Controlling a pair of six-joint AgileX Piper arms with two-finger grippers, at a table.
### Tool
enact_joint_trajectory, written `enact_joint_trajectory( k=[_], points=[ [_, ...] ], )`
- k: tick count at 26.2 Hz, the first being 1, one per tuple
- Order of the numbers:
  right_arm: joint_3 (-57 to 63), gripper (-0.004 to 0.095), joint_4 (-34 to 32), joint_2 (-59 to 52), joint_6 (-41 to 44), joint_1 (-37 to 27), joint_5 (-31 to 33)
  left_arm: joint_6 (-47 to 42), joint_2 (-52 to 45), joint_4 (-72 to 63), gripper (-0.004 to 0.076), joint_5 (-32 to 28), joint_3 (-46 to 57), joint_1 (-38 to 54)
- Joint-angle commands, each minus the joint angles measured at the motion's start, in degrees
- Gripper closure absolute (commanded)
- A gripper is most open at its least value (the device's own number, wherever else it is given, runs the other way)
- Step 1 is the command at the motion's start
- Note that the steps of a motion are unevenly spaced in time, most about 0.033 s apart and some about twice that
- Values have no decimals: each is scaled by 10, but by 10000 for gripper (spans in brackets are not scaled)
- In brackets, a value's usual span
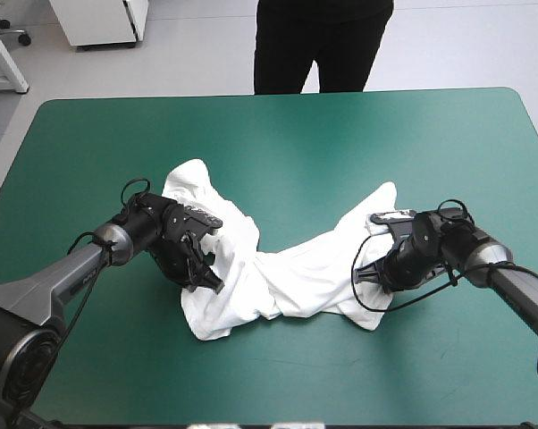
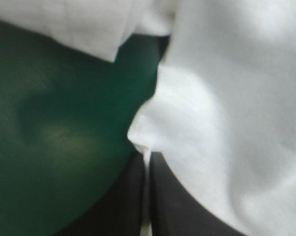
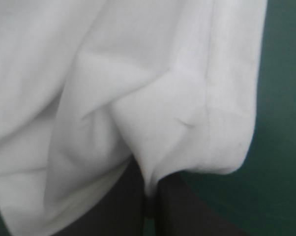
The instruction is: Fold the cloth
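The white T-shirt (image 1: 278, 268) lies crumpled and stretched in a band across the middle of the teal-green table. My left gripper (image 1: 211, 279) pinches its left part, fingers shut on a fold of the T-shirt (image 2: 222, 113). My right gripper (image 1: 365, 277) holds the right end, shut on a corner of the T-shirt (image 3: 153, 98) that bunches right at the fingertips. In both wrist views the black fingers (image 2: 126, 206) meet in a pointed arch with white cloth drawn between them.
Bare teal-green cover (image 1: 278, 143) lies beyond the T-shirt toward the far edge, and more of it (image 1: 278, 375) along the near edge. A strip of cover (image 3: 285, 123) shows beside the cloth in the right wrist view.
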Motion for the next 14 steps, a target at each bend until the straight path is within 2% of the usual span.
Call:
enact_joint_trajectory(
  k=[1, 7, 14],
  points=[
    [-68, 922, -3, -70, -6, 1, 52, -11, -74, -12, 733, 14, -39, -1],
    [-192, 921, -19, -184, 10, 1, 136, -34, -201, -12, 733, 71, -112, -1],
    [-342, 922, -74, -240, 34, 1, 165, -53, -290, -9, 733, 65, -250, -1]
  ],
)
